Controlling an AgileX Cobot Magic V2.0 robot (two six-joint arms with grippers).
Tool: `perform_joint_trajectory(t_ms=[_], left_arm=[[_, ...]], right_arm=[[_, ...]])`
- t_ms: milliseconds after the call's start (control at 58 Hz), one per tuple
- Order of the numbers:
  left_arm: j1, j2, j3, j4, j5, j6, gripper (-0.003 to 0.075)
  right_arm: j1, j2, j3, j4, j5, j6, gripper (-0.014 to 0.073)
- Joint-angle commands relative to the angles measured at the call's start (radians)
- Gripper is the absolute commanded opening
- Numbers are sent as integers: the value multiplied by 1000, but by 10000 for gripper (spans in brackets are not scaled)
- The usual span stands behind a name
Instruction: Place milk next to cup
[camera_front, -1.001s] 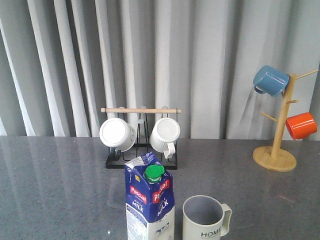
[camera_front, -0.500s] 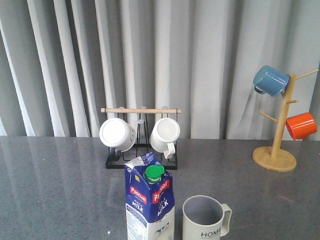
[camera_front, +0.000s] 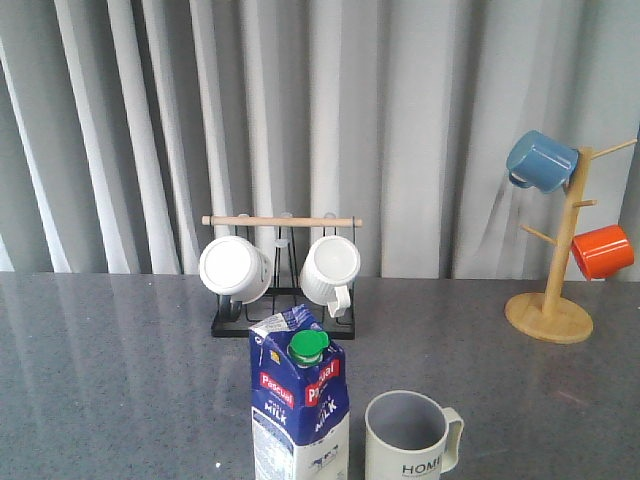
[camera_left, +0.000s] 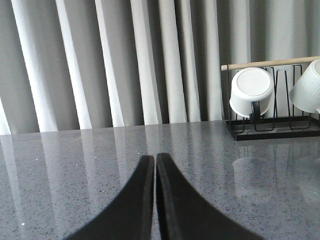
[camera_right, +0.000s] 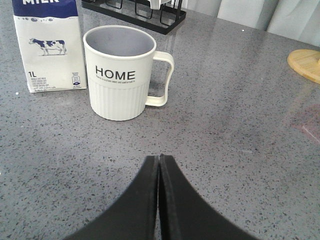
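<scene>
We find the milk (camera_front: 298, 405) standing upright on the table (camera_front: 120, 380), just beside the cup (camera_front: 410, 438) — at its nine o'clock in the front view, a narrow gap between them and no contact that we can make out. We judge the placing done; what remains, if anything, is for the arms to keep clear without knocking either one.

The left gripper (camera_left: 154, 172) holds nothing, its fingers pressed together over bare table, the black rack (camera_left: 272, 131) of white mugs at its two o'clock. The right gripper (camera_right: 159, 172) is likewise pinched closed and empty, with the cup at its eleven o'clock.

Neither arm shows in the front view. That view cuts off the bases of the milk and cup, and the right wrist view shows only the milk's lower part.
</scene>
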Motion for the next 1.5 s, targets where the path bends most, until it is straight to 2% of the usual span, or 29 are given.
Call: perform_joint_trajectory(t_ms=[0, 725, 863, 983, 1139, 1225, 1294, 1415, 1484], left_arm=[[1, -12, -26, 0, -76, -14, -6], [1, -12, -26, 0, -76, -14, -6], [1, -12, -26, 0, -76, -14, -6], [1, -12, -27, 0, -76, -14, -6], [1, -12, -27, 0, -76, -14, -6], [1, -12, -27, 0, -76, -14, -6], [1, -12, -27, 0, -76, -14, -6], [1, -12, -27, 0, -76, -14, -6], [1, -12, -27, 0, -76, -14, -6]], right_arm=[[-4, 1, -28, 7, -63, -5, -4], [-4, 1, -28, 7, -63, -5, -4], [-4, -31, 11, 7, -71, -1, -4], [-23, -116, 78, 8, -147, 2, -4], [-126, -253, 178, -20, -255, 23, -4], [-186, -338, 229, -91, -272, 94, -4], [-220, -397, 257, -185, -272, 203, -4], [-261, -488, 311, -429, -290, 467, -4], [-259, -541, 309, -546, -244, 608, -4]])
